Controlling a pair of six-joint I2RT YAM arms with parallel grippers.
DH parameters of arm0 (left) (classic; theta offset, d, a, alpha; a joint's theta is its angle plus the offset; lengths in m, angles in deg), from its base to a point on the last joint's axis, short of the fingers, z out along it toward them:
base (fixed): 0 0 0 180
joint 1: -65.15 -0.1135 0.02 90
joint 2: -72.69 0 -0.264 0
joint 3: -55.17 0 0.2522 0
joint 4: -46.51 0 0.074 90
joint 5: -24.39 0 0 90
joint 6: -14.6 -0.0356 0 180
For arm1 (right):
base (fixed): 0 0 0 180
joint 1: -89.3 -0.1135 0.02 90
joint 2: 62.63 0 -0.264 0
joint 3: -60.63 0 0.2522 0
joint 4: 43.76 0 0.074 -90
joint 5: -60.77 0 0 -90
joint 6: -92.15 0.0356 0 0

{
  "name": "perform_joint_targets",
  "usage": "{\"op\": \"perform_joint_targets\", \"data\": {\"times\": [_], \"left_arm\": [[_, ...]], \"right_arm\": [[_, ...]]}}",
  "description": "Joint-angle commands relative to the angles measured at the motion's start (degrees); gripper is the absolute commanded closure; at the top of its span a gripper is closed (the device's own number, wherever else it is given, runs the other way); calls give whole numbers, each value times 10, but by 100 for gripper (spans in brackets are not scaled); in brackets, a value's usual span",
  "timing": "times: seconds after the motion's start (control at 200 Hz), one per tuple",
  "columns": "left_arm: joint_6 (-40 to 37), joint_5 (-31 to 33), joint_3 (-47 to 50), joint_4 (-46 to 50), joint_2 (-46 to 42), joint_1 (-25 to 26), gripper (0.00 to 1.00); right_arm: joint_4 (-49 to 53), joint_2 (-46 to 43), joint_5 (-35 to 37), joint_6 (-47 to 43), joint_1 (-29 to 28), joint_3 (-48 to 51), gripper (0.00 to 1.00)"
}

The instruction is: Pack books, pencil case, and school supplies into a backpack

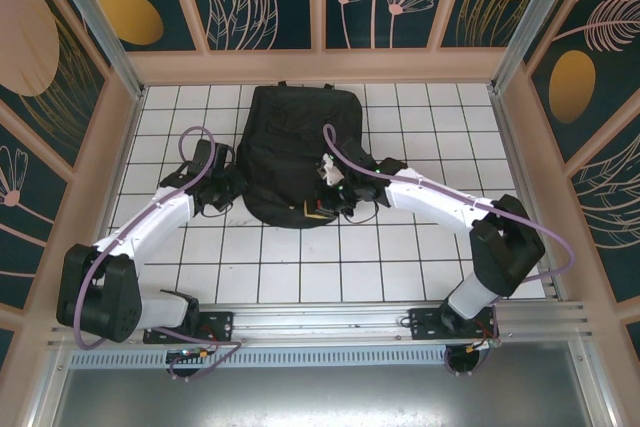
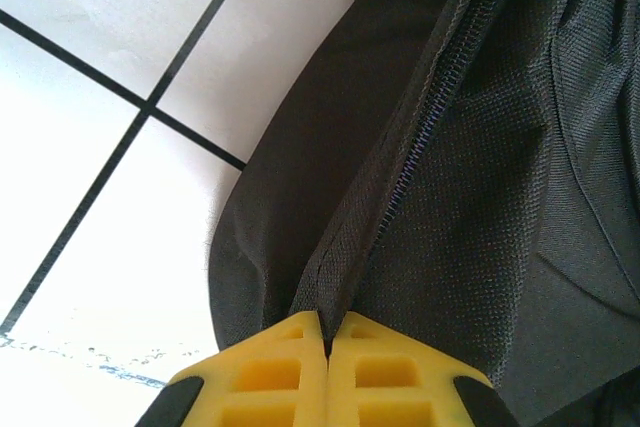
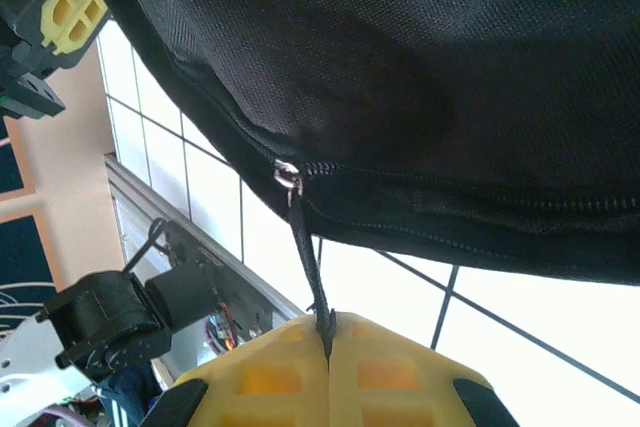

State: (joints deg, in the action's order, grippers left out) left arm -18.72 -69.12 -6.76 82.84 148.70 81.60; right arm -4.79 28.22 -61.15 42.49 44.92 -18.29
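Both hands on the backpack's zip, one bracing, one on the pull.

The backpack [image 1: 290,147] lies flat on the tiled worktop [image 1: 400,267], toward 12 o'clock from its centre. The left hand [image 2: 327,332], pressed together, pinches a fold of fabric beside the zip [image 2: 420,137] at the bag's 8 o'clock edge. The right hand [image 3: 328,332], at about 5 o'clock, is pressed together on the thin pull cord [image 3: 308,262] hanging from the metal slider [image 3: 288,179]. I judge the zip step to be in hand, though whether it is opening or closing cannot be told. The next move calls for the right hand to draw the cord along the track, not away from it, while the left lets go of the cloth.
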Motion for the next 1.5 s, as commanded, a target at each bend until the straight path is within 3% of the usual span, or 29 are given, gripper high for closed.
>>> {"op": "perform_joint_targets", "data": {"times": [0.0,0.145,0.245,0.31,0.35,0.44,0.606,0.871,1.021,1.146,1.491], "left_arm": [[-30,66,-3,29,-5,-19,100],[-69,78,-34,24,7,-30,100],[-86,69,-65,32,1,-30,61],[-83,71,-73,48,-15,-29,42],[-78,68,-85,61,-29,-29,36],[-61,54,-92,86,-64,-30,33],[-13,33,-68,137,-122,-29,32],[70,9,-24,181,-164,-30,31],[96,-2,16,145,-161,-30,41],[122,-31,63,86,-143,-30,59],[105,-17,76,22,-114,-29,75]], "right_arm": [[64,-29,7,-38,20,5,100],[69,-27,7,-55,22,1,100],[6,-20,-19,-11,10,-1,100],[-31,-5,-24,20,-3,-19,100],[-50,6,-22,40,-11,-33,100],[-94,35,-6,87,-35,-68,100],[-148,108,-5,134,-85,-144,100],[-189,186,-17,164,-111,-247,100],[-198,194,-19,168,-118,-254,100],[-210,190,-18,173,-124,-238,100],[-192,185,-25,154,-133,-205,100]]}}
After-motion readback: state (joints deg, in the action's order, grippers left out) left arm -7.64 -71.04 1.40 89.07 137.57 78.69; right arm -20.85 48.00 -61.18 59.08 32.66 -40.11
